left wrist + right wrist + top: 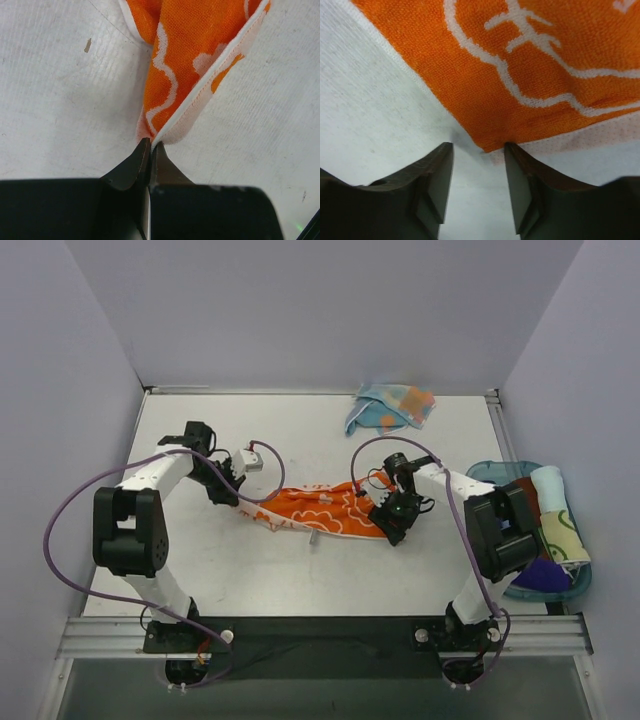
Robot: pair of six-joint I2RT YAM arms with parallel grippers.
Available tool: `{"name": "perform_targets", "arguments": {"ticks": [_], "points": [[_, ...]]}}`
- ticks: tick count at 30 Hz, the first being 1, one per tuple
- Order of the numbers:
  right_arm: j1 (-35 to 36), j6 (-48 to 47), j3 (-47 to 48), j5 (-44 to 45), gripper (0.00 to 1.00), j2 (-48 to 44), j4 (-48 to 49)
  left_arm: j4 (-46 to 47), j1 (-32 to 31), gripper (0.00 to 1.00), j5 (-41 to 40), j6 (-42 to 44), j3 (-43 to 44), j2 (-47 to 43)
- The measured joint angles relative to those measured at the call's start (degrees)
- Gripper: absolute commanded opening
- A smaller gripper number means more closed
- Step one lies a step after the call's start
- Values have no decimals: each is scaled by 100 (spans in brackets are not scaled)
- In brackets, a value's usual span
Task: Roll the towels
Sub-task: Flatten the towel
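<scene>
An orange towel (320, 508) with white cloud outlines and a white hem lies bunched and stretched across the table's middle between both grippers. My left gripper (232, 498) is at its left end; in the left wrist view the gripper (151, 145) is shut on the hem of the towel (175, 65). My right gripper (385, 515) is at the right end. In the right wrist view that gripper (479, 146) stands open, its jaws apart on the table, and a corner of the towel (520, 65) reaches just to the tips. A light blue towel (390, 407) with orange patches lies crumpled at the back.
A blue tray (490, 469) at the right table edge holds rolled cloths, among them a purple one (545, 575) and a pale one (550, 485). Grey walls close in the left, back and right sides. Purple cables loop off both arms.
</scene>
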Motion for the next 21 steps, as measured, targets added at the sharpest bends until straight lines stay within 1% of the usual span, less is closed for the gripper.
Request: {"name": "perform_targets", "arguments": {"ticks": [2, 3, 5, 6, 10, 14, 18, 21], "points": [[74, -17, 2, 111, 39, 15, 37, -4, 17, 0, 31, -59, 39, 22], [94, -17, 2, 173, 29, 26, 52, -9, 26, 0, 57, -96, 61, 24], [129, -52, 2, 258, 17, 39, 87, -17, 48, 0, 87, -140, 111, 39], [142, -66, 2, 310, 0, 44, 114, -20, 55, 0, 98, -164, 140, 52], [160, -59, 2, 404, 0, 44, 153, -33, 101, 0, 129, -321, 254, 101], [107, -15, 153, 426, 0, -13, 13, -157, 162, 0, 245, -566, 577, 125], [-181, 107, 955, 280, 0, -245, -278, -164, 227, 0, 380, -743, 964, 122], [-442, 203, 1641, 90, 0, -474, -398, -173, 254, 0, 417, -813, 1014, 87]]}}
